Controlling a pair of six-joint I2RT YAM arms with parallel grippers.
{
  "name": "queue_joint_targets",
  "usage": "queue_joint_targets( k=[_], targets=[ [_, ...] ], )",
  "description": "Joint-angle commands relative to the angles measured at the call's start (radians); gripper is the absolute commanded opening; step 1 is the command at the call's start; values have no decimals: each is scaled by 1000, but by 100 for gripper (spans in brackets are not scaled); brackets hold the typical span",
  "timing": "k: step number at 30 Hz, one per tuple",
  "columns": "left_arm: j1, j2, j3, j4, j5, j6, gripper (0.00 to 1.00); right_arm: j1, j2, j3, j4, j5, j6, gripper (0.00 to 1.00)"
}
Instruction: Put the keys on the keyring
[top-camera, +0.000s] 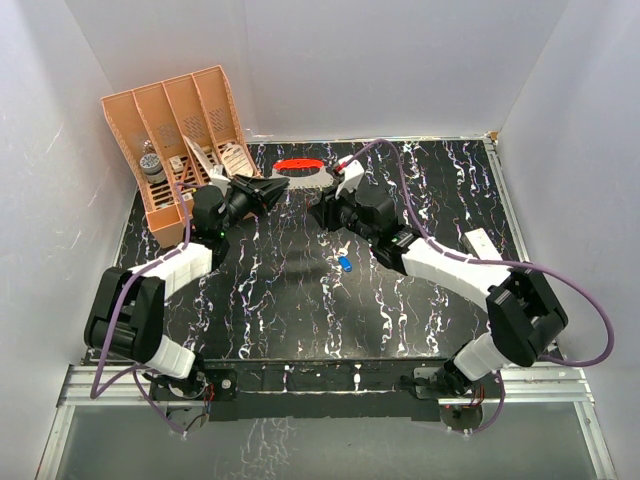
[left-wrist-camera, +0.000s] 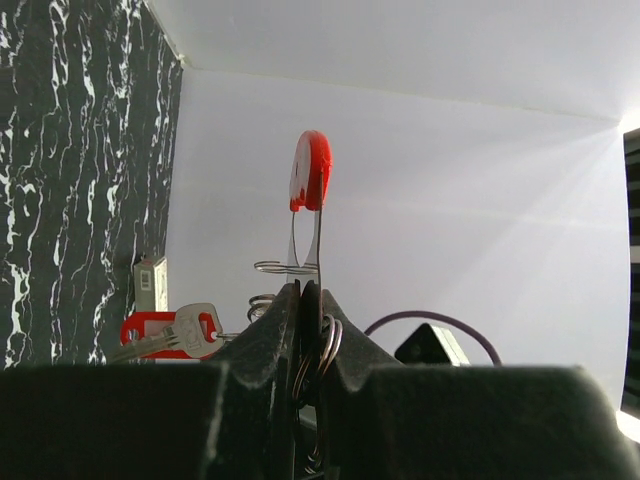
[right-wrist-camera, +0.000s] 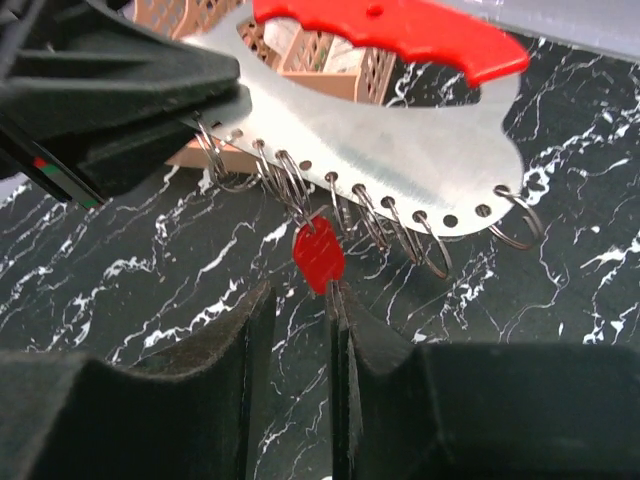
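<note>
Your left jaws (left-wrist-camera: 302, 295) were closed tight on one edge of the keyring (right-wrist-camera: 400, 140), a flat silvery plate with a red grip. They held it up off the table (top-camera: 290, 320), with its row of wire rings (right-wrist-camera: 432, 250) hanging along the lower edge. The red key (right-wrist-camera: 320, 256) sat at a ring near the middle of that row; I couldn't tell whether it was threaded on or only touching. Your right jaws (right-wrist-camera: 297, 295) stood partly open just under it, with the blade beside one finger and not pinched. The blue key (top-camera: 345, 264) lay loose on the table, nearer to you than both jaws

You looked to be at the threading of the red key, with the blue one not yet begun. The next move called for making sure the red key hung on its own, then a fine pinch on the blue head lying flat

The orange rack (top-camera: 215, 85) stood at the far left. Its leftmost slot held a small dark-and-grey cylinder (top-camera: 151, 165), and the right slots held pale tags (top-camera: 232, 156), too small to make out
</note>
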Motion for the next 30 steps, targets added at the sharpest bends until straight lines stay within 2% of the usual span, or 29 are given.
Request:
queue_joint_targets(
  k=[1, 11, 30],
  targets=[
    [0, -89, -21, -46, -71, -29, 0, 5, -69, -3, 118, 28, 1, 25],
    [0, -151, 26, -250, -120, -17, 0, 4, -28, 107, 40, 5, 64, 25],
    [-10, -150, 51, -265, -127, -15, 0, 5, 51, 191, -35, 8, 123, 24]
  ],
)
